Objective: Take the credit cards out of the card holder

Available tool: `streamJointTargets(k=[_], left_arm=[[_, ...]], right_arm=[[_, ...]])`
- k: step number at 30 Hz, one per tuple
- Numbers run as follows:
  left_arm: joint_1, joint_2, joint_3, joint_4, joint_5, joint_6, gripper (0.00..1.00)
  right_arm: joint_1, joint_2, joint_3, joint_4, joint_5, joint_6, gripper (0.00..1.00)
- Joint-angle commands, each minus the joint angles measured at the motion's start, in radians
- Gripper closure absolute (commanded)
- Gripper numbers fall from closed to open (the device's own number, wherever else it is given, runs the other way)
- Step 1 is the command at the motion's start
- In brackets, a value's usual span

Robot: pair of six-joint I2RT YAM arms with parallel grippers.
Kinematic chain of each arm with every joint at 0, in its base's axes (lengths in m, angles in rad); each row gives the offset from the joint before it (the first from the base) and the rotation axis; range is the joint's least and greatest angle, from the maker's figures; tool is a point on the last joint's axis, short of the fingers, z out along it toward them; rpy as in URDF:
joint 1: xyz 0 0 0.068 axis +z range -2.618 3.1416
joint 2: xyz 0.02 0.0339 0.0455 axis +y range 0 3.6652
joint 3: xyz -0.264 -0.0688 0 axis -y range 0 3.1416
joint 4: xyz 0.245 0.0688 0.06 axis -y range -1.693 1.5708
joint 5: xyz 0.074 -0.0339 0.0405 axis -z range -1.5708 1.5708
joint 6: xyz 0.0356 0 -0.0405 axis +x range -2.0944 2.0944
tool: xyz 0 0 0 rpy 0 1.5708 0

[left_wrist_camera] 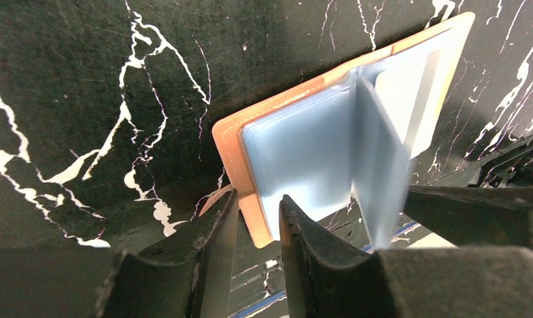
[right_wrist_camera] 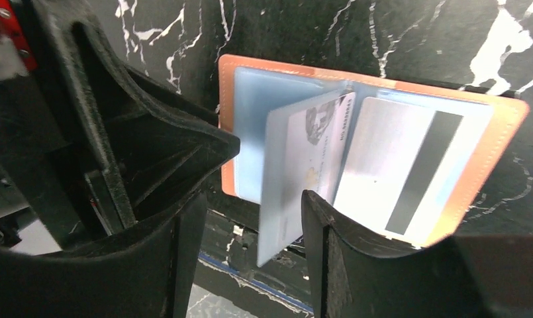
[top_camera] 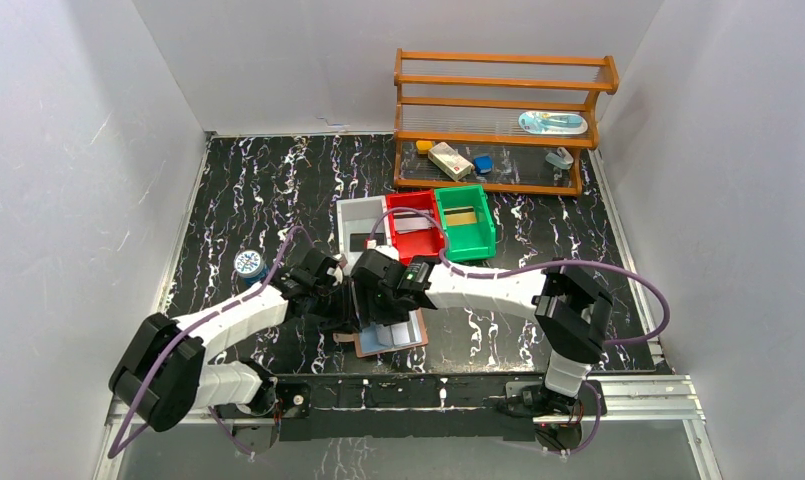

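The card holder (top_camera: pixel 398 337) lies open on the black marble table near the front edge, tan cover down and light blue pockets up. One pale credit card (right_wrist_camera: pixel 409 165) with a dark stripe sits in its right pocket. Another card (right_wrist_camera: pixel 310 149) sits in a clear sleeve that stands upright in the middle. My left gripper (left_wrist_camera: pixel 260 199) straddles the holder's left corner (left_wrist_camera: pixel 250 199), jaws slightly apart, one fingertip on the blue pocket. My right gripper (right_wrist_camera: pixel 253 199) is open, and the upright sleeve's lower corner hangs between its fingers.
White bin (top_camera: pixel 361 222), red bin (top_camera: pixel 415 232) and green bin (top_camera: pixel 465 222) stand just behind the grippers. A wooden shelf (top_camera: pixel 498 120) with small items is at the back right. A small round blue-and-white object (top_camera: pixel 248 263) lies to the left. The two grippers are crowded together.
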Motion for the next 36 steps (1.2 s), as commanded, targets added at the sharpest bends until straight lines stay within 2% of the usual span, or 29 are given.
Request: streamJointTargets(k=[1, 8, 16, 20, 26, 31, 36], left_arm=[[-0.005, -0.074, -0.008, -0.054, -0.042, -0.015, 0.72], [-0.005, -0.178, -0.001, -0.138, -0.156, -0.065, 0.67], [-0.006, -0.253, 0.042, -0.160, -0.166, -0.067, 0.54], [-0.005, -0.235, 0.090, -0.150, -0.117, -0.037, 0.49], [-0.005, -0.201, 0.103, -0.094, 0.003, -0.009, 0.48], [-0.005, -0.170, 0.062, 0.013, 0.131, -0.014, 0.49], [-0.005, -0.107, 0.071, 0.030, 0.192, -0.004, 0.53]], right_arm=[[-0.017, -0.029, -0.042, 0.136, -0.114, -0.002, 0.36], [-0.063, -0.101, -0.164, 0.284, -0.203, 0.041, 0.34], [-0.118, -0.193, -0.248, 0.303, -0.139, 0.078, 0.30], [-0.154, -0.248, -0.317, 0.338, -0.130, 0.110, 0.30], [-0.198, -0.295, -0.451, 0.482, -0.199, 0.189, 0.29], [-0.203, -0.296, -0.480, 0.521, -0.242, 0.203, 0.30], [-0.204, -0.271, -0.493, 0.577, -0.300, 0.210, 0.36]])
